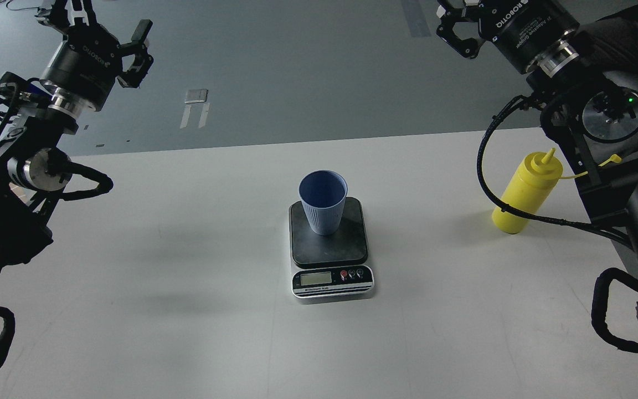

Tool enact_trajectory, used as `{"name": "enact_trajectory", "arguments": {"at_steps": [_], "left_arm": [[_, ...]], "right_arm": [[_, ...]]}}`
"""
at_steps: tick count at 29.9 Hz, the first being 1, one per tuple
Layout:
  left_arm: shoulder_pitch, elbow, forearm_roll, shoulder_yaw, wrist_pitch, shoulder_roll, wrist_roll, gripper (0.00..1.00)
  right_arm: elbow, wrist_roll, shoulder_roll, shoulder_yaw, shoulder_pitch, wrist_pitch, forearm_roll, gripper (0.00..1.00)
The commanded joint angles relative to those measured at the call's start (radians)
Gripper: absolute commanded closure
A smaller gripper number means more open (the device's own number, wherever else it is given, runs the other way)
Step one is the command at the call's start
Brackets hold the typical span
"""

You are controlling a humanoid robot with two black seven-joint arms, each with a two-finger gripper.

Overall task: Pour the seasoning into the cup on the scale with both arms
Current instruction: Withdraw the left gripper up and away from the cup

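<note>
While both arms hang raised and clear of the worktop [186,332], nothing is gripped: the left end effector [109,34] is spread open and empty; the right end effector [454,25], partly cropped, looks open too. The cup [323,202] stands on the scale [330,249]. The seasoning [526,191] stands well apart at right, behind a cable that might snag and topple it.

Both claws [109,34] [459,25] raised, empty.
</note>
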Motion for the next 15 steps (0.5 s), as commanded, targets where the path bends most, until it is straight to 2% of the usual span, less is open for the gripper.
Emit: {"name": "enact_trajectory", "arguments": {"at_steps": [1,15], "left_arm": [[0.003,-0.002,-0.001,-0.006,0.0,0.01,0.0,0.02],[0.06,0.009,-0.073,-0.006,0.0,0.006,0.0,0.02]], "right_arm": [[0.004,0.0,0.001,0.0,-0.002,0.0,0.0,0.0],[0.017,0.0,0.007,0.02,-0.019,-0.002,0.0,0.0]]}}
